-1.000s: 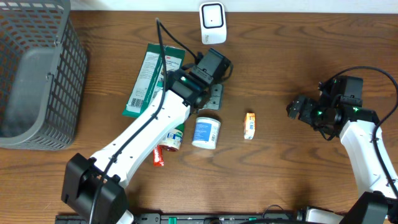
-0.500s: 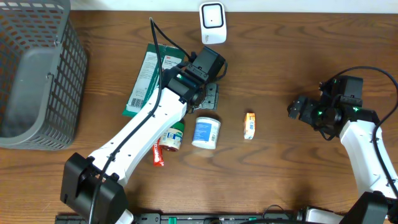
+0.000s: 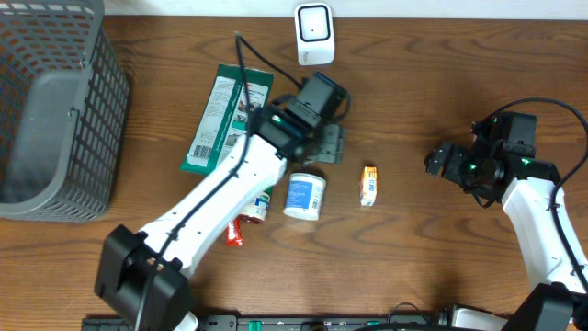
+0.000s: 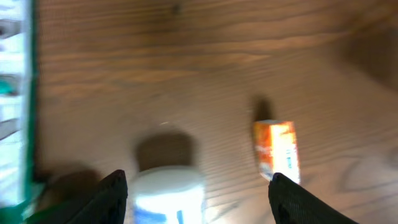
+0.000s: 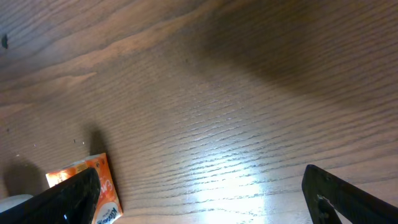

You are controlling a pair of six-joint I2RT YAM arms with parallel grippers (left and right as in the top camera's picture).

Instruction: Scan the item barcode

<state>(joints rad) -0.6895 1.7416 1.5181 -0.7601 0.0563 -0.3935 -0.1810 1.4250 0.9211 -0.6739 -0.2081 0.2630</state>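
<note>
- Since one second ago, the left gripper [image 3: 329, 145] has moved a little to the right; the right arm and the items stay in place.
- At the far left a grey basket [image 3: 55, 110] stands on the table [image 3: 413, 83].
- A green packet [image 3: 216, 115] lies flat, partly under the left arm.
- A small bottle with a red end [image 3: 248, 214] lies beside the white jar [image 3: 304, 195], partly hidden by the arm.
- The left gripper hovers just behind the white jar, its claw wide apart and holding nothing.
- The white scanner [image 3: 313, 34] stands at the back edge, well apart from every item.
- The orange box [image 3: 368, 185] lies alone, right of the jar.
- The right gripper [image 3: 437, 162] is at the right, fully spread and empty, with the orange box well apart from it.
</note>
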